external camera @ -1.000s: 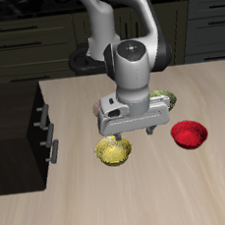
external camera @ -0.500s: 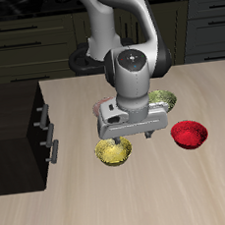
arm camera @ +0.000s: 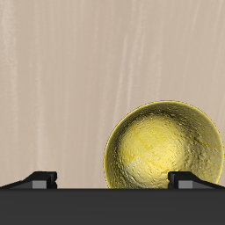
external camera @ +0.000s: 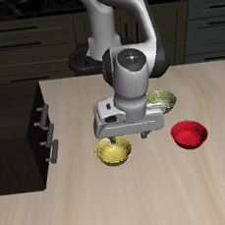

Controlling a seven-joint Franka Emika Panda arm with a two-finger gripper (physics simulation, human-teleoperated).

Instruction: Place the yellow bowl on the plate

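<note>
Olive-green bowl (external camera: 163, 99) behind arm, red bowl (external camera: 189, 134) beside yellow bowl (external camera: 113, 152)

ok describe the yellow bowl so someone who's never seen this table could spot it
On the wooden table, look right under the gripper. The yellow bowl sits there, nearer the front edge than the other two bowls. It is bright yellow with a speckled, glossy inside, unlike the duller olive-green bowl farther back and the red bowl beside it.

The exterior camera looks down from high in front onto the surface (external camera: 144, 195). The wrist camera looks straight down, close. Both share the yellow bowl (external camera: 114, 152) (arm camera: 164, 145).
</note>
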